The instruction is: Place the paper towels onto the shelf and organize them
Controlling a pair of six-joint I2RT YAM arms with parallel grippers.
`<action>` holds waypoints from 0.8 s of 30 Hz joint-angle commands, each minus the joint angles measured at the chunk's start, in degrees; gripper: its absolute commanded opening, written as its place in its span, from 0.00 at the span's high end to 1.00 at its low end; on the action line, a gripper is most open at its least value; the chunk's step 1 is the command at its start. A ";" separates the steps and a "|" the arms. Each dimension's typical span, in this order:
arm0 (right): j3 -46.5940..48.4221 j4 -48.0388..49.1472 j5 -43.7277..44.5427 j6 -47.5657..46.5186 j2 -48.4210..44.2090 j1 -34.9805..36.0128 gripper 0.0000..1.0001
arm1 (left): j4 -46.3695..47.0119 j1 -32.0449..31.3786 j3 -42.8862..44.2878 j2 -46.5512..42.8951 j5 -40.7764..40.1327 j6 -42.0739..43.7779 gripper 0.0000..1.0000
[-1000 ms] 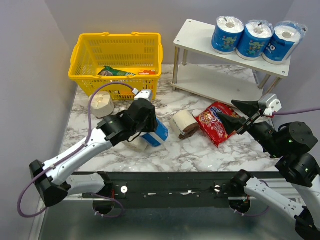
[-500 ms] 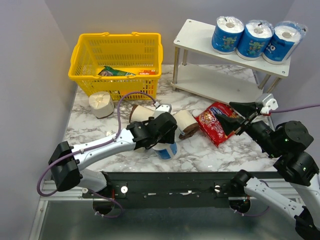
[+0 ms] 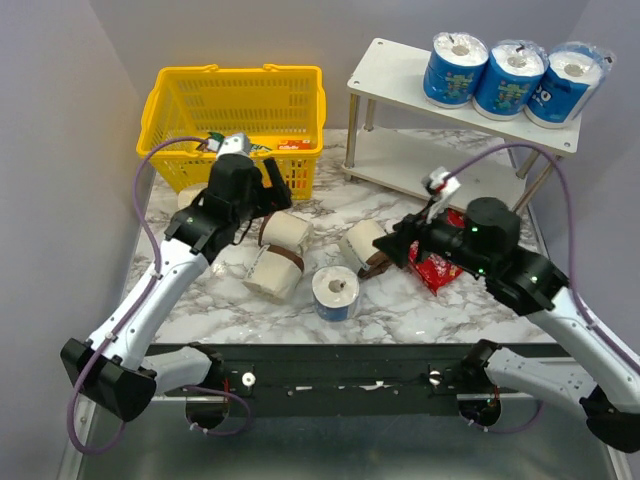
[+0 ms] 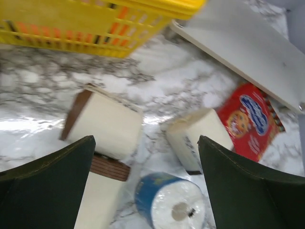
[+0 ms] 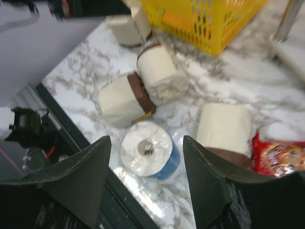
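Marble surface [image 3: 420, 312]: blue roll [image 3: 335, 292] upright near toppled cream rolls [image 3: 273, 272]; left pincer [image 4: 145, 143] and right pincer [image 5: 146, 139] both spread apart above.

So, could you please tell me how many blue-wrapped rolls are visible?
4 blue-wrapped rolls: three in a row on the shelf's top tier, one upright on the table, near the front.

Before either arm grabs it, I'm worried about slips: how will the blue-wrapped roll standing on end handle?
The blue-wrapped roll stands on its flat end, so it probably won't roll unless tipped. Its glossy plastic wrap looks slippery, and the soft paper likely squashes slightly when squeezed.
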 commanded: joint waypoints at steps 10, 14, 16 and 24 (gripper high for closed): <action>-0.12 0.70 11.97 8.36 25.00 22.59 0.30 | -1.23 14.44 -14.39 -11.18 -14.79 11.65 0.01; 2.60 0.52 14.59 7.31 31.07 23.48 0.30 | -0.17 14.44 -15.37 -13.74 -14.79 11.92 0.01; 3.58 0.26 14.78 7.48 32.84 23.91 0.30 | -0.34 14.44 -15.46 -14.27 -14.62 12.01 0.01; 4.98 -1.49 16.80 7.65 40.93 24.71 0.30 | -0.43 14.44 -15.72 -16.72 -14.52 11.57 0.01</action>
